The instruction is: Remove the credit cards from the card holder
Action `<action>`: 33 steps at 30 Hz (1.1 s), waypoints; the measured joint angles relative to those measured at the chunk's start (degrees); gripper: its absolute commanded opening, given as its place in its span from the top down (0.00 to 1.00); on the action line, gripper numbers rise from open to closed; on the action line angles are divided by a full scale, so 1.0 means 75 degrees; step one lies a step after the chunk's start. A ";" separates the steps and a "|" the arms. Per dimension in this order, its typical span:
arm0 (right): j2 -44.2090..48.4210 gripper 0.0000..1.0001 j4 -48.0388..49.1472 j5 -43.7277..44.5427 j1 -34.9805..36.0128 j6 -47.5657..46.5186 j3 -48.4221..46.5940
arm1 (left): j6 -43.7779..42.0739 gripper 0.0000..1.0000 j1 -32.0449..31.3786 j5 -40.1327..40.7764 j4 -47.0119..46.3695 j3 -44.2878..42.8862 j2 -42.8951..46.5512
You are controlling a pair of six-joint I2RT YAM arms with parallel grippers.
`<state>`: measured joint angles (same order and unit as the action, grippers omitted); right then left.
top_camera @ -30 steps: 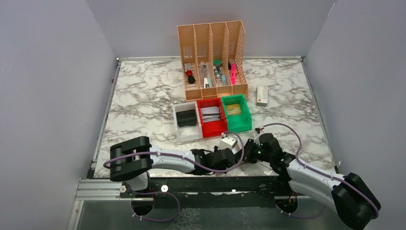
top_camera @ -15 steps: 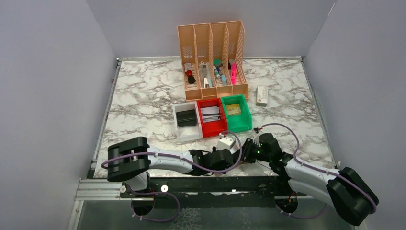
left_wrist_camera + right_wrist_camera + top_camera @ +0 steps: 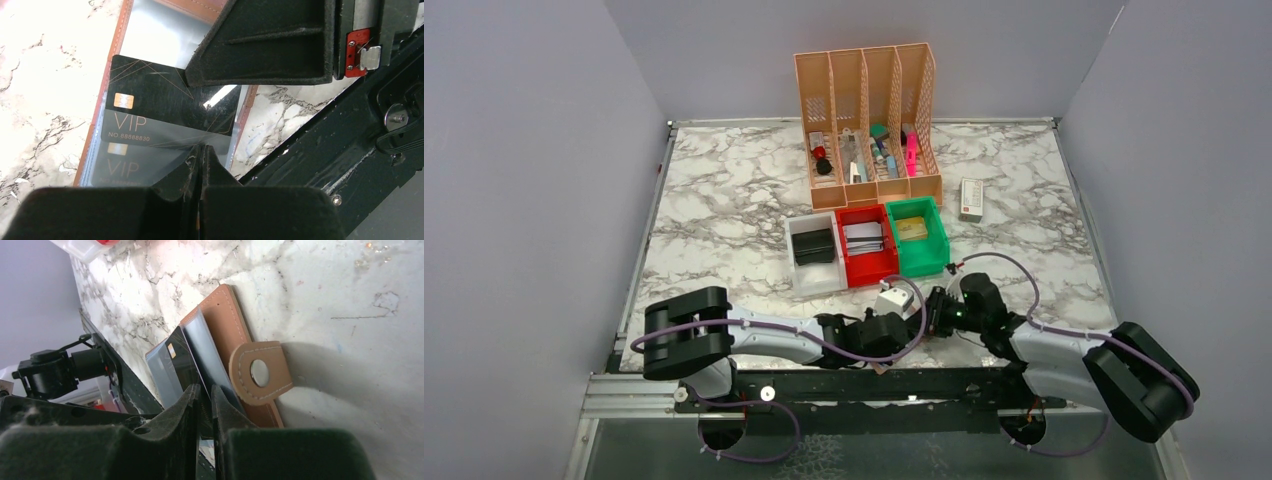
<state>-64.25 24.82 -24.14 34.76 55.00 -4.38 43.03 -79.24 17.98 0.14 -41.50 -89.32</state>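
Holding, right gripper (image 3: 205, 396): clenched on a dark credit card (image 3: 165, 110). The thin card runs up between my two fingers in the right wrist view, and one pad covers its top corner in the left wrist view.
Left gripper (image 3: 200, 157): clenched, fingertips pressed together on the near edge of the clear pocket (image 3: 160, 30). I judge it is pinching the card holder (image 3: 227, 325) to steady it.
Card: chip and "VIP" lettering face up. Its upper part looks bare and black. Its lower strip looks greyed, so I take that strip to be under the plastic.
Holder: flat on the bench (image 3: 325, 315), tan border around the pocket, snap tab (image 3: 239, 371) folded out to one side.
Below the card: a fainter VIP face (image 3: 120, 167) shows behind the plastic. I cannot tell whether it is another card or a reflection.
Position: both grippers meet at the near edge of the bench, almost touching each other over the holder.
Farther out: a red bin (image 3: 871, 272) sits well apart from the holder, toward the back, with flat pale things in it that I cannot identify.
Done so far: as I judge it, one card is gripped and partly drawn out. No freed card shows on the bench.
Left to do: slide this card fully clear while the holder stays pinned, set it down, then check the pocket for any others.
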 measured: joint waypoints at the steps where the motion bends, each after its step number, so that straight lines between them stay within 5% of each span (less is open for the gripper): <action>1: -0.0020 0.78 -0.0073 -0.0009 0.0000 -0.0061 -0.0055 | 0.0003 1.00 -0.0003 0.0000 0.0000 0.0009 0.0012; 6: 0.0157 0.70 -0.1195 0.0099 0.0061 -0.0405 -0.0557 | 0.0047 1.00 0.0000 0.0003 -0.0061 0.0076 0.0047; 17: 0.1198 0.68 -0.2853 0.0265 0.0172 -0.0574 -0.0659 | 0.0111 1.00 0.0000 0.0003 -0.0221 0.0195 0.0105; 22: 0.1005 0.69 -0.2681 0.0067 0.0163 -0.0627 -0.0659 | 0.0111 1.00 0.0000 0.0003 -0.0219 0.0195 0.0102; 33: 0.0143 0.89 -0.0761 -0.0291 -0.0029 -0.0248 -0.0245 | 0.0105 1.00 -0.0003 0.0003 -0.0122 0.0192 0.0137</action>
<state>-63.18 19.11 -26.33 34.54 53.15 -6.22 43.81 -79.26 18.00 -0.78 -40.05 -88.29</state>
